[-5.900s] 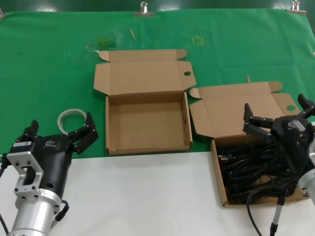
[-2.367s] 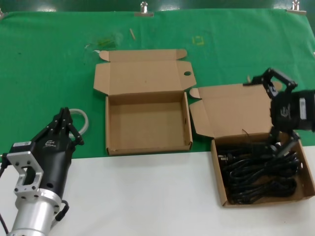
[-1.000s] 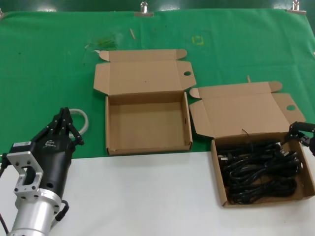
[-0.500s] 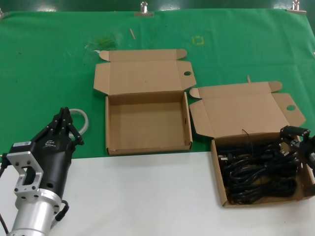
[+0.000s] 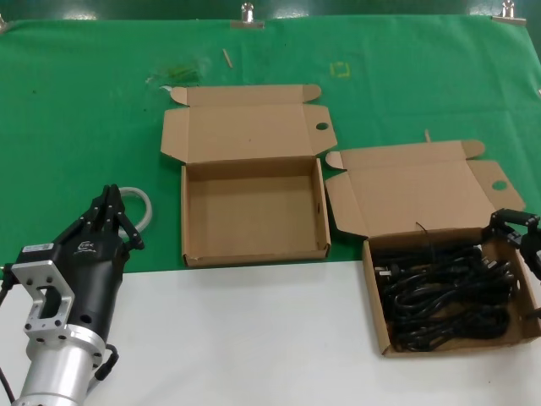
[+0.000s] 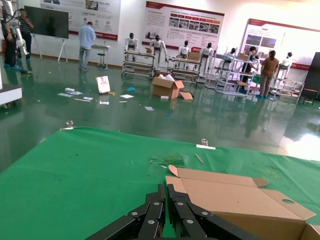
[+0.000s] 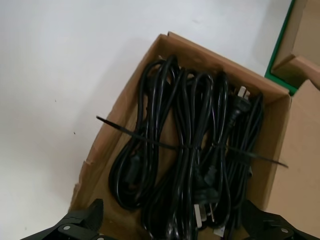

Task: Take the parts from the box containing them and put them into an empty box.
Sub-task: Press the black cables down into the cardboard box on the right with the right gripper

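Observation:
Several black power cords [image 5: 444,292] lie bundled in the open brown box [image 5: 373,292] at the right. My right gripper [image 5: 514,227] is open and empty at that box's far right corner, by the edge of the head view. In the right wrist view its fingers [image 7: 80,222] stand wide apart just above the cords [image 7: 190,150], which fill the box [image 7: 112,127]. The empty box [image 5: 254,216] sits open in the middle. My left gripper [image 5: 108,213] is shut and empty, parked at the left; it also shows in the left wrist view [image 6: 166,192].
A white ring-shaped tube [image 5: 142,203] lies on the green cloth [image 5: 76,127] right behind my left gripper. Both lids [image 5: 249,131] lie folded back flat. The white tabletop [image 5: 254,338] runs along the front. Clips hold the cloth's far edge.
My right gripper went out toward the right edge and came down by the cord box's far right corner. My left gripper shut early on and has stayed still.

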`<action>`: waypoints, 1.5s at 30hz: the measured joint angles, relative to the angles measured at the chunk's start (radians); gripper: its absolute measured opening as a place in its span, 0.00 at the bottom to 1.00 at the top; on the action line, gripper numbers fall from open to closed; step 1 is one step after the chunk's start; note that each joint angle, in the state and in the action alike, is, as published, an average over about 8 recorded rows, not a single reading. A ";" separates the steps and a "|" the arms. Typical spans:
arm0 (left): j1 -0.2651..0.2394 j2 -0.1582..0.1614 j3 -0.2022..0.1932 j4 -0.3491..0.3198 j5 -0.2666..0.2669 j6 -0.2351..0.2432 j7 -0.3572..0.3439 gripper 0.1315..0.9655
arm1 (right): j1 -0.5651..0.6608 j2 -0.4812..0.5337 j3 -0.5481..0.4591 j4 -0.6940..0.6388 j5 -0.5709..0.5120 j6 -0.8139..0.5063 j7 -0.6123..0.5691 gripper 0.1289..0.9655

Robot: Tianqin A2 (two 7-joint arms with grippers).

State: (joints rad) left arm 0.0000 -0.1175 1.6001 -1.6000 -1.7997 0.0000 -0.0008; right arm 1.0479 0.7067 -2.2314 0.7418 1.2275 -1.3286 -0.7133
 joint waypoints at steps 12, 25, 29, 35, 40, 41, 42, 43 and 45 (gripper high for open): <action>0.000 0.000 0.000 0.000 0.000 0.000 0.000 0.03 | 0.021 -0.025 0.005 -0.073 0.002 0.016 -0.029 0.90; 0.000 0.000 0.000 0.000 0.000 0.000 0.000 0.03 | 0.040 -0.046 0.009 -0.115 0.008 0.023 -0.042 0.71; 0.000 0.000 0.000 0.000 0.000 0.000 0.000 0.03 | 0.042 -0.048 0.011 -0.117 0.010 0.023 -0.038 0.59; 0.000 0.000 0.000 0.000 0.000 0.000 0.000 0.03 | 0.040 -0.048 0.013 -0.109 0.014 0.020 -0.025 0.44; 0.000 0.000 0.000 0.000 0.000 0.000 0.000 0.03 | 0.038 -0.045 0.015 -0.093 0.016 0.015 -0.012 0.29; 0.000 0.000 0.000 0.000 0.000 0.000 0.000 0.03 | 0.037 -0.043 0.015 -0.089 0.017 0.014 -0.009 0.26; 0.000 0.000 0.000 0.000 0.000 0.000 0.000 0.03 | 0.037 -0.042 0.016 -0.084 0.017 0.013 -0.006 0.26; 0.000 0.000 0.000 0.000 0.000 0.000 0.000 0.03 | 0.036 -0.041 0.016 -0.078 0.018 0.012 -0.002 0.25; 0.000 0.000 0.000 0.000 0.000 0.000 0.000 0.03 | 0.034 -0.037 0.018 -0.066 0.020 0.008 0.006 0.24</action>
State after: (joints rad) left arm 0.0000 -0.1175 1.6001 -1.6000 -1.7996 0.0000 -0.0004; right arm 1.0819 0.6700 -2.2135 0.6761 1.2471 -1.3202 -0.7074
